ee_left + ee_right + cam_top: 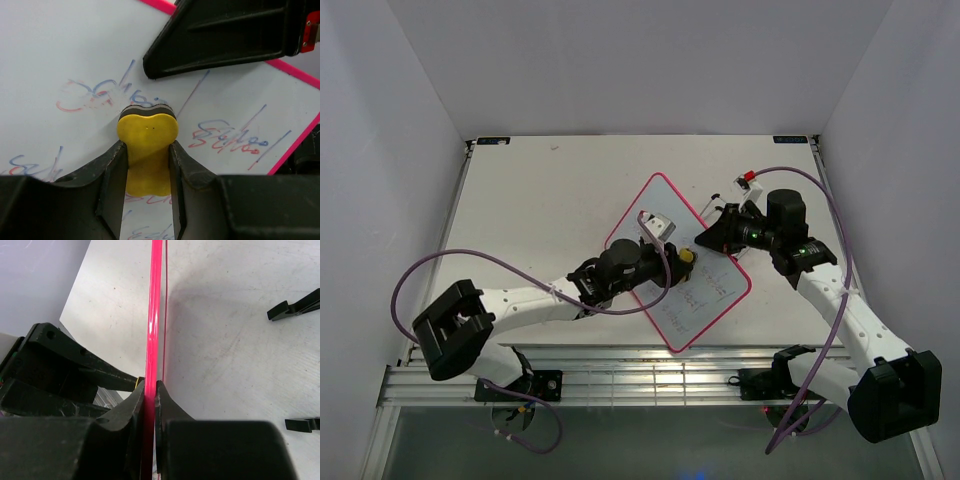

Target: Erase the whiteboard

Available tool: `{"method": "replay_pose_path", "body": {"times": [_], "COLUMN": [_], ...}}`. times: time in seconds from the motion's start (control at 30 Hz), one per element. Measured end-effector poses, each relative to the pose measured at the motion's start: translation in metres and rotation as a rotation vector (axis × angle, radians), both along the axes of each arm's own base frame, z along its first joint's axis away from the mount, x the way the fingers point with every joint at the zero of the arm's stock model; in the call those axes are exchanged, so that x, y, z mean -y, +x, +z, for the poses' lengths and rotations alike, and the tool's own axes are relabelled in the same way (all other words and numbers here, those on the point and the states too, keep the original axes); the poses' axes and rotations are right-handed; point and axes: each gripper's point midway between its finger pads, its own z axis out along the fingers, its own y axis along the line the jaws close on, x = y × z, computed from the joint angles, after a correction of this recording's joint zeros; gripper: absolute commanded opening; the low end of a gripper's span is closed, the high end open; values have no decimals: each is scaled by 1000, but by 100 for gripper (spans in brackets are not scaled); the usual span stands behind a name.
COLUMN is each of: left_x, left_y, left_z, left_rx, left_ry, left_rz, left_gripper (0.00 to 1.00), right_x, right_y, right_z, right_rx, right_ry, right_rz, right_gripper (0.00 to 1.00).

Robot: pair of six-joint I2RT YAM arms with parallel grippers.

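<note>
The whiteboard [705, 300] has a glossy white face and a thin pink frame and sits turned diagonally mid-table. Blue and red scribbles cover its face [235, 137]. My left gripper [682, 257] is shut on the yellow peanut-shaped eraser [146, 150], whose dark felt end presses on the board beside a smeared scribble [85, 95]. The eraser also shows in the top view [687, 257]. My right gripper [705, 237] is shut on the board's pink upper-right edge [154, 315], seen edge-on in the right wrist view.
Two small black feet [295, 305] of the board's own stand show behind the board's edge. A small white camera with a red plug sits on my right wrist. The right gripper's black finger [225, 35] crosses above the eraser.
</note>
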Motion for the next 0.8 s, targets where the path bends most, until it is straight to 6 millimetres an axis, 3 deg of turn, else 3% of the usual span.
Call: {"method": "replay_pose_path", "body": {"times": [0.1, 0.33, 0.43, 0.57, 0.73, 0.8], "left_x": [-8, -67, -77, -59, -5, 5], "left_y": [8, 81, 96, 93, 49, 35], "left_z": [-1, -10, -10, 1, 25, 28], "left_rx": [-6, -61, -74, -64, -22, -10], "left_ry": [-2, 4, 15, 11, -20, -16], "left_rz": [31, 257, 297, 260, 121, 119], "left_gripper": [6, 6, 4, 4, 4, 4], "right_x": [-2, -4, -5, -5, -4, -3], "right_y": [1, 3, 3, 5, 6, 5], "right_z": [3, 7, 6, 5, 3, 2], "right_rx": [15, 36, 36, 32, 13, 4], "right_ry": [5, 11, 7, 1, -5, -6], "right_rz": [2, 2, -2, -19, -45, -49], "right_gripper": [8, 8, 8, 8, 8, 8]}}
